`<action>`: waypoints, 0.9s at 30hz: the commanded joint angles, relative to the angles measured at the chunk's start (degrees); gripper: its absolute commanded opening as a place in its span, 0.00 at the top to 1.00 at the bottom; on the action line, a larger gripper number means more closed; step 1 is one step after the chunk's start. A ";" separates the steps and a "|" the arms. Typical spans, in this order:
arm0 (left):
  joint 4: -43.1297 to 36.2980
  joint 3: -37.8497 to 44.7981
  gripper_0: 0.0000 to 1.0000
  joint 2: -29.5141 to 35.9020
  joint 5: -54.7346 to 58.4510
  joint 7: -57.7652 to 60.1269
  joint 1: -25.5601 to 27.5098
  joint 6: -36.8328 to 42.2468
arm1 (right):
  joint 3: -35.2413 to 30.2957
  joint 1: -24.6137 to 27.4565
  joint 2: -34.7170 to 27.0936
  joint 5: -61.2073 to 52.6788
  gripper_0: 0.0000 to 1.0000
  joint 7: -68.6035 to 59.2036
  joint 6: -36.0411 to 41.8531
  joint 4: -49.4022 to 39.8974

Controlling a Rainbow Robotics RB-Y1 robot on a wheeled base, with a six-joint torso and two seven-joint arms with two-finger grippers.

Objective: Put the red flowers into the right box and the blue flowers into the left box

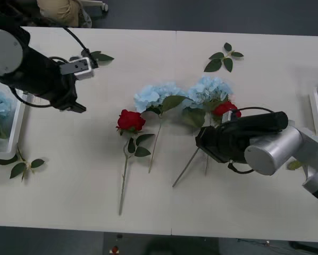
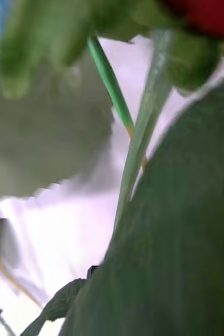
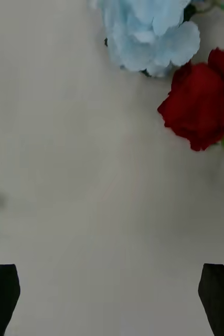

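Two red flowers are lying mid-table: one rose (image 1: 131,120) alone, its stem trailing toward the robot, the other (image 1: 225,109) lying over the leaves of a blue flower (image 1: 183,94), so it needs lifting clear. Right gripper (image 1: 206,139) is pressing low over that rose's stem (image 2: 110,81), its fingers shut, presumably around it. Left gripper (image 3: 110,294), fingers spread and empty, is hovering by the left box (image 1: 16,125), where a blue head is resting. Right box (image 1: 317,109) is waiting at the table's far right
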 commanded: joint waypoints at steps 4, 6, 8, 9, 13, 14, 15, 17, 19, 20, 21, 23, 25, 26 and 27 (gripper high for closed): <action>-6.32 2.48 0.00 -6.18 -0.60 15.91 10.46 -4.16 | -12.47 6.84 -6.50 -3.46 1.00 1.61 5.65 -13.14; -9.04 2.57 0.00 -7.49 -0.68 18.54 14.24 -6.01 | -17.04 9.56 -7.55 -4.96 1.00 1.78 7.67 -16.40; -12.29 2.83 0.00 -8.64 -0.68 21.53 18.55 -8.12 | -21.70 12.47 -8.43 -5.22 1.00 2.05 10.57 -19.65; -14.14 2.92 0.00 -9.16 -0.86 23.38 20.83 -8.99 | -24.34 13.96 -8.60 -5.22 1.00 2.22 12.51 -21.41; -19.59 3.09 0.00 -10.75 -1.30 28.92 27.25 -9.61 | -33.56 18.35 -8.69 -4.34 1.00 3.45 18.48 -25.98; -20.29 3.09 0.00 -10.83 -1.48 29.44 28.13 -9.35 | -34.97 18.88 -8.87 -4.17 1.00 4.15 19.36 -26.50; -21.70 2.92 0.00 -11.19 -2.00 30.23 29.89 -8.82 | -38.13 20.02 -9.31 -3.64 1.00 6.97 21.30 -27.03; -22.84 2.92 0.00 -11.45 -2.62 30.23 31.03 -7.15 | -41.39 21.08 -10.27 -2.76 1.00 11.19 23.23 -27.12; -23.54 2.57 0.00 -11.54 -3.15 30.32 31.29 -4.69 | -43.32 21.52 -11.33 -1.88 1.00 15.05 23.93 -26.59; -23.89 2.22 0.00 -11.45 -3.58 30.41 31.03 -2.93 | -44.55 21.52 -12.21 -1.97 1.00 17.16 23.84 -25.54; -23.98 1.69 0.00 -11.45 -3.94 30.50 30.59 -1.61 | -45.61 21.25 -13.00 -2.06 1.00 19.27 23.76 -24.13; -23.89 0.63 0.00 -11.45 -4.55 30.85 29.71 -0.47 | -46.48 20.90 -14.23 -2.14 1.00 22.17 23.58 -21.93; -23.89 -1.21 0.00 -11.45 -7.01 31.55 28.31 0.06 | -46.66 20.11 -16.69 -1.88 1.00 27.01 22.53 -18.07; -23.89 -2.09 0.00 -11.45 -8.42 32.43 27.69 0.06 | -46.66 19.76 -17.83 -1.70 1.00 29.20 21.91 -16.22; -23.63 -3.85 0.00 -11.54 -10.53 34.37 26.46 0.06 | -46.66 19.06 -19.24 -1.70 1.00 32.81 20.68 -12.79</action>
